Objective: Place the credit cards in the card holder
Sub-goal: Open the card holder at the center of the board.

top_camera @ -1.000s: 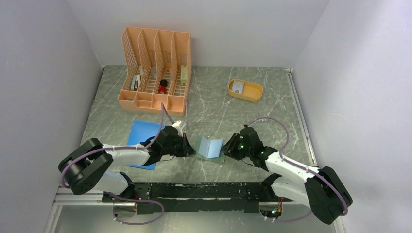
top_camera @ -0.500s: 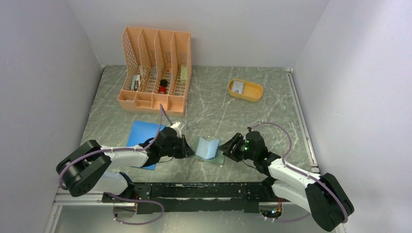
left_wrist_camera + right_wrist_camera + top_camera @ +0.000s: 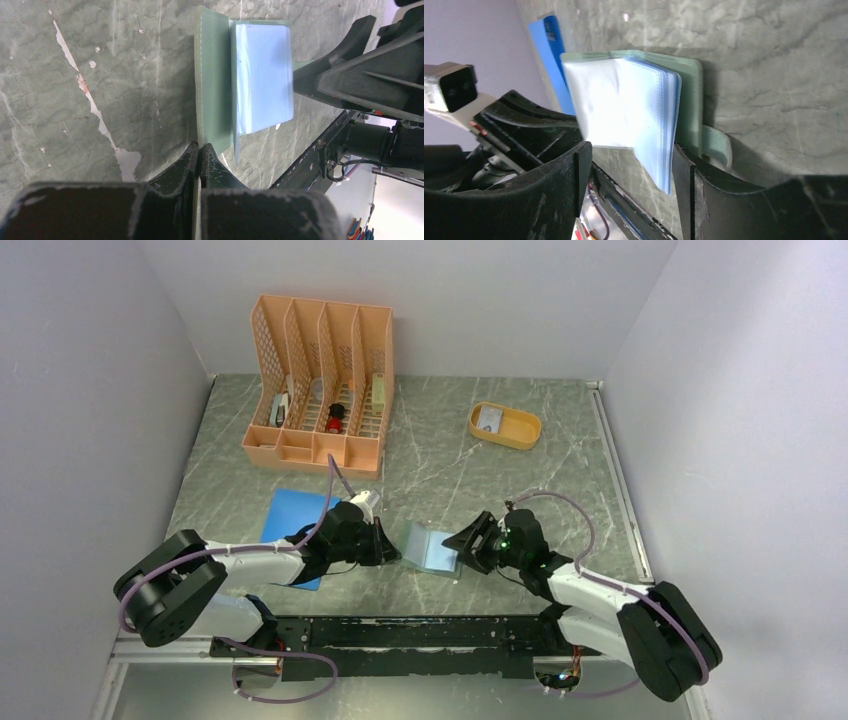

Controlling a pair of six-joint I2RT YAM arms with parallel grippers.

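The sage-green card holder (image 3: pixel 428 546) lies open on the table between both arms, its pale blue-clear pockets (image 3: pixel 624 105) fanned upward. My left gripper (image 3: pixel 391 546) is shut on the left edge of its green cover (image 3: pixel 214 85); the tips (image 3: pixel 200 150) pinch that edge. My right gripper (image 3: pixel 459 543) is open at the holder's right side, and in the right wrist view (image 3: pixel 631 162) the corner of the pocket stack hangs between its jaws, close to the right finger (image 3: pixel 684 170). One pale credit card (image 3: pixel 489 418) lies in the mustard-yellow tray (image 3: pixel 520 432) at the back right.
An orange desk organizer (image 3: pixel 320 390) with small items stands at the back left. A flat blue pad (image 3: pixel 290 515) lies under my left arm and also shows in the right wrist view (image 3: pixel 549 50). Walls close in on three sides.
My right gripper has moved left up to the card holder's right side. The clear pockets have tipped over and now lie flatter. My left gripper has kept its hold.
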